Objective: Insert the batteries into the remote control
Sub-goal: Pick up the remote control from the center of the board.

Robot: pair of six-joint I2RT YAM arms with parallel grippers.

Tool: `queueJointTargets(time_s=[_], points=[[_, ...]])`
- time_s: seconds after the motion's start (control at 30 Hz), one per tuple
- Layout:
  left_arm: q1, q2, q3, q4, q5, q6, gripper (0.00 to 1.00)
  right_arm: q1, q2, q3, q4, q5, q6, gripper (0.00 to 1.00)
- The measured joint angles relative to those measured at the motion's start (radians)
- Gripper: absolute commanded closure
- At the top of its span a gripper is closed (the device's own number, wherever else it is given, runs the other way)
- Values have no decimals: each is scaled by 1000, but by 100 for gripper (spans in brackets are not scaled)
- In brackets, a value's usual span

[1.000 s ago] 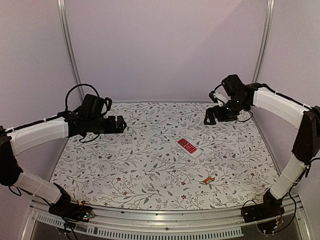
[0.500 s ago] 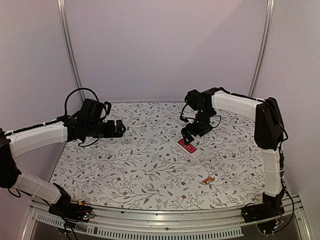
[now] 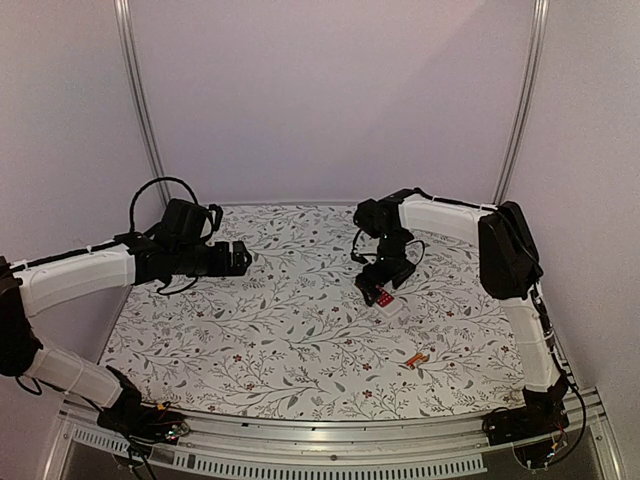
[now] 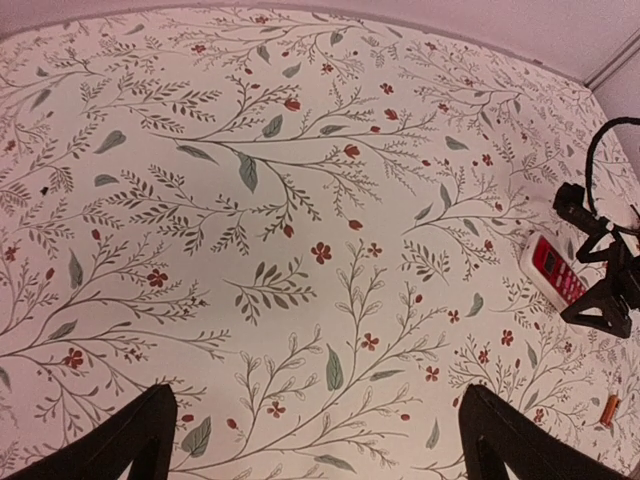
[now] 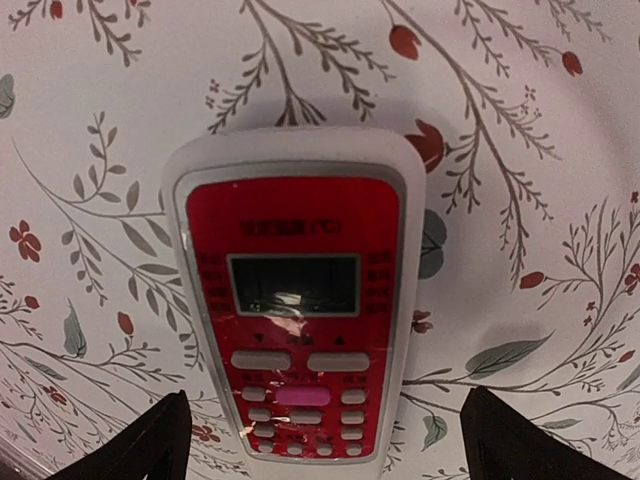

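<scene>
Remote control (image 5: 295, 320) lies face up, red panel showing, right of centre on floral table cover (image 3: 250, 340). Right gripper (image 3: 380, 283) is now directly over it, jaws spread wide, a finger either side, nothing grasped. A sec ago it hung at far right rear, well apart. Batteries (image 3: 417, 360) lie nearer front edge, apart from remote, posn unchanged. Left gripper (image 3: 240, 255) is spread, empty, hovering at left, approx. same spot as before. Walls (image 3: 330, 100) are plain pale lilac, with metal posts (image 3: 135, 100) at rear corners.

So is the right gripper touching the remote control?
Apart. In the right wrist view the open right gripper straddles the remote control, with patterned tablecloth showing between each finger and its sides.
</scene>
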Motion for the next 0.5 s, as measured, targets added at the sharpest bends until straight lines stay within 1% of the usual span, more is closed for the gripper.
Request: queueJointTargets(time_s=[0.13,0.23,0.33,0.4,0.5], points=[[0,0,-8,11,3,0,0,17,36,47,-22,33,-7,19],[0,0,-14,15,4,0,0,26,61,77,-32,45,-10,23],[0,0,-14,17,4,0,1,31,82,87,-41,48,-13,29],[0,0,-14,19,3,0,0,32,85,94,-45,48,-17,38],[0,0,-14,22,4,-2,0,32,89,100,-53,45,-20,49]])
